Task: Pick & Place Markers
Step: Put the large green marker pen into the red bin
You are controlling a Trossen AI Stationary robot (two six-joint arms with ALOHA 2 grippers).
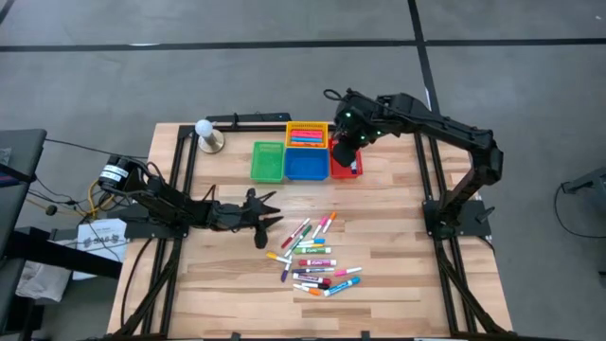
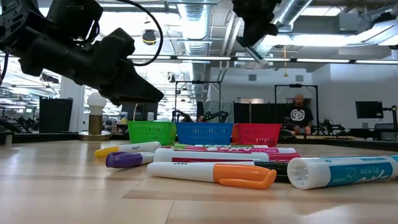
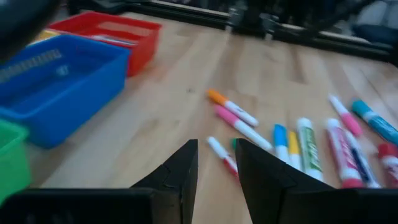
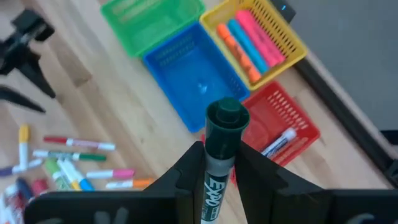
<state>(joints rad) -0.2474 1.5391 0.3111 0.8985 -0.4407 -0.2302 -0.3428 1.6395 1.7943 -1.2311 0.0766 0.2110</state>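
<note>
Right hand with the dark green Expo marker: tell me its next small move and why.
Probably lower slightly and open. The right hand grips a dark green Expo marker above the seam between the blue basket and the red basket, which already holds one marker. Which basket is intended, I cannot tell. The left hand waits by the pile.

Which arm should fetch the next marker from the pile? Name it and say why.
Left. The left gripper hangs open right beside the loose markers, aimed at them. The right gripper is shut on a dark green marker above the baskets and must unload that first.
</note>
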